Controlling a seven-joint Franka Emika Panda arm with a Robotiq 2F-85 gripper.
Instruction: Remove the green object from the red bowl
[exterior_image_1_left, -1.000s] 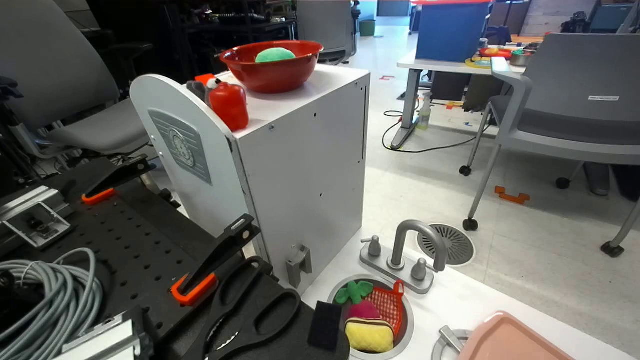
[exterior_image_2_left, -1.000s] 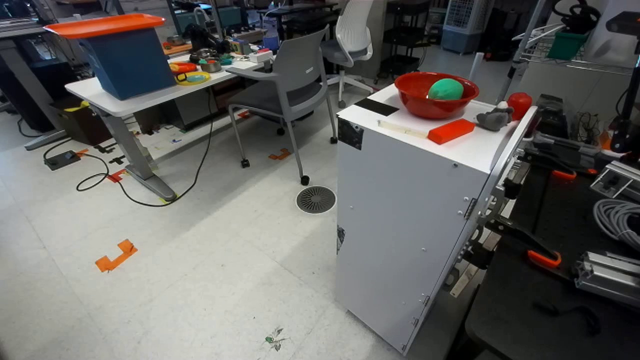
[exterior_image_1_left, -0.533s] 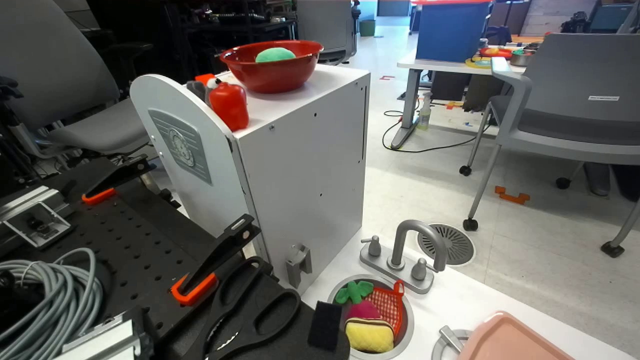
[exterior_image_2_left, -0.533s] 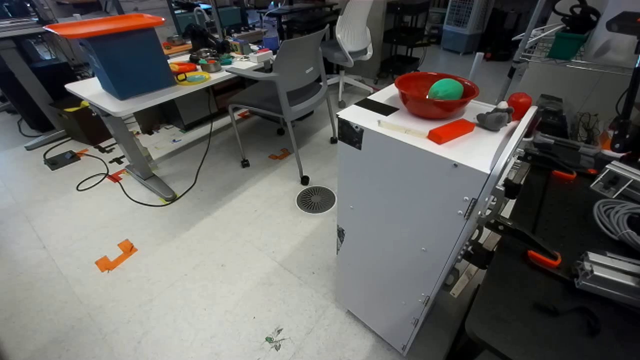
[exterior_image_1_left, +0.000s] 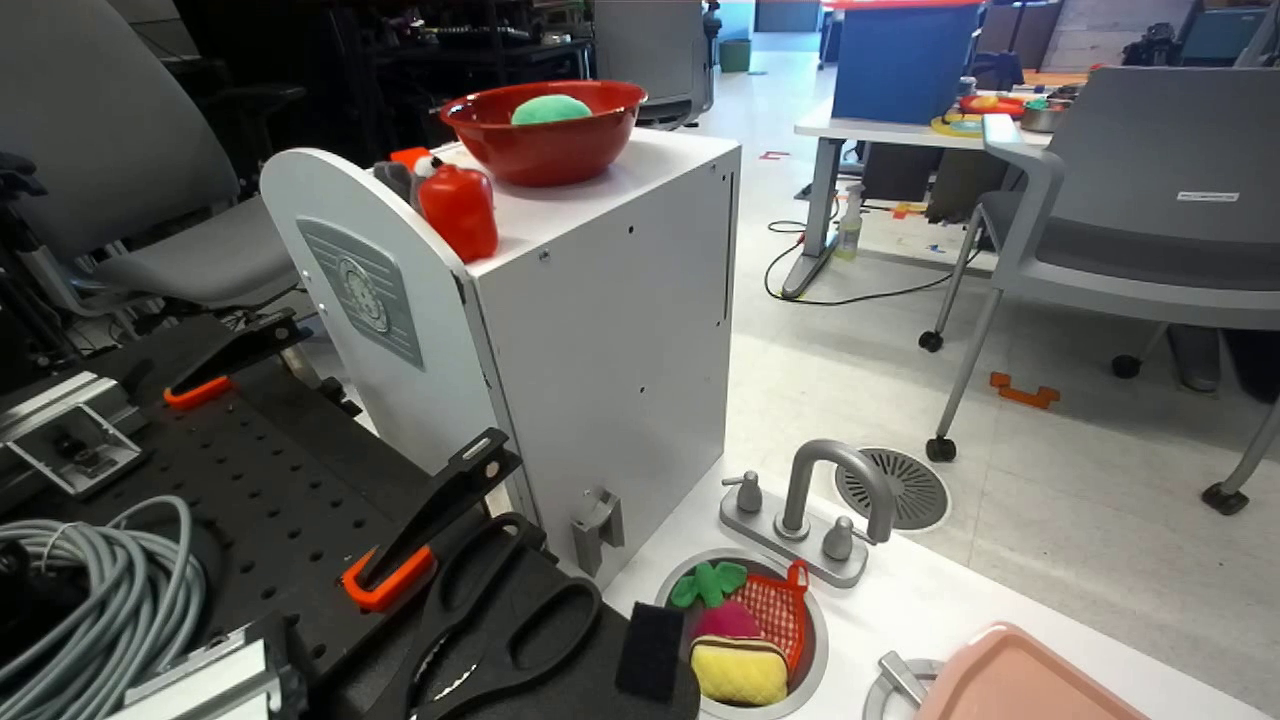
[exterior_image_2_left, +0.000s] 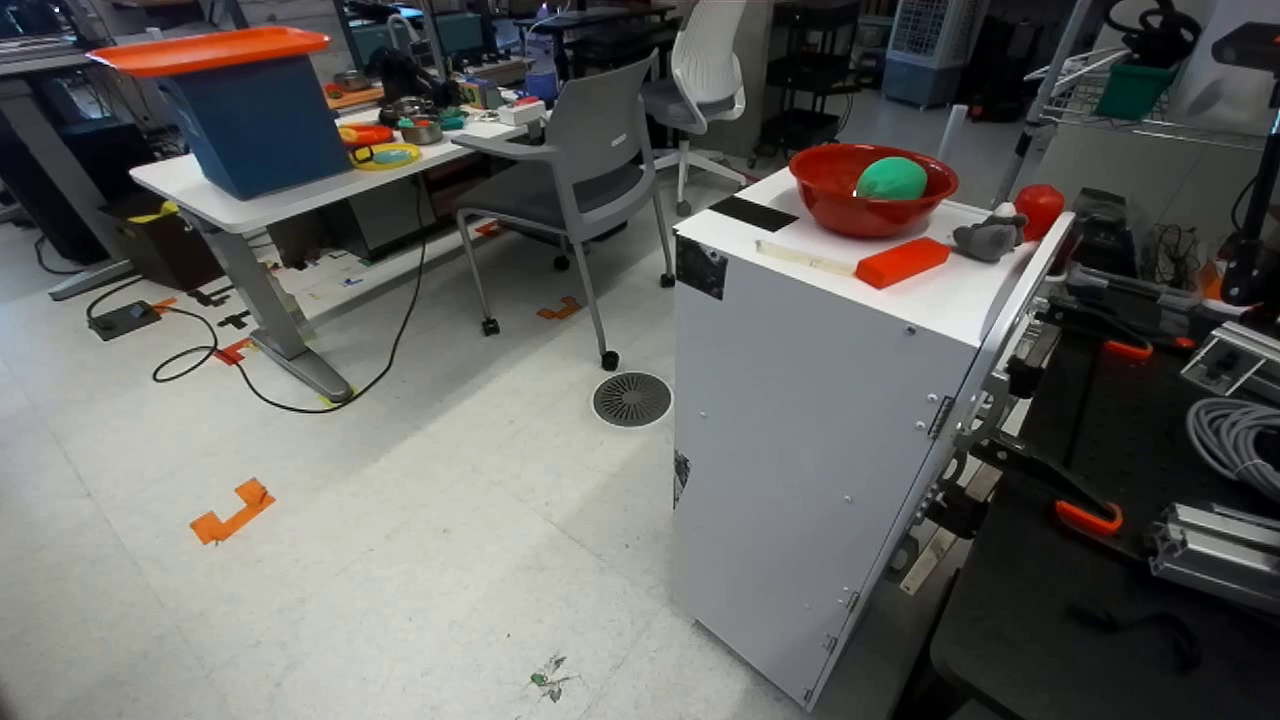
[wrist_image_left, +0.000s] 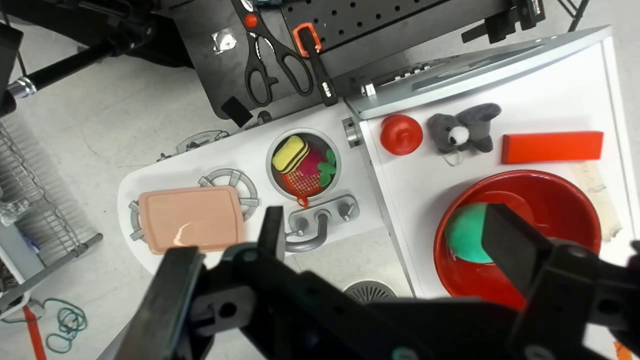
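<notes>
And here's my end effector (wrist_image_left: 382, 232) in the wrist view, spread wide, holding nothing, its fingers (wrist_image_left: 507, 245) well apart. One of them cuts across my sight of the green object (wrist_image_left: 465, 232), hiding a part of it. There it is, smooth and rounded, sitting inside the red bowl (wrist_image_left: 562, 207), over by the inner wall on the side nearer the sink (exterior_image_1_left: 819, 635)! Both exterior views agree: green in the bowl, showing over the near rim, and the bowl upright on the upper white surface (wrist_image_left: 417, 187).

Look at the line-up between the bowl and the upright panel (exterior_image_1_left: 435, 320): an orange-red block (wrist_image_left: 552, 147) just beside the bowl, then a grey plush toy (wrist_image_left: 460, 127), then a shiny red pepper (wrist_image_left: 401, 134).

Down on the lower white surface (wrist_image_left: 355, 172), soft pieces (wrist_image_left: 307, 167) in yellow, magenta, green and red crowd the sink, with the grey faucet (exterior_image_1_left: 798, 490) right beside it. A pink tray (wrist_image_left: 192, 220) lies partly over the burner rings (wrist_image_left: 248, 202). And across on the dark perforated surface (exterior_image_1_left: 290, 480), there's an orange-tipped clamp (exterior_image_1_left: 390, 582) and a coil of grey cable (exterior_image_1_left: 165, 610).
</notes>
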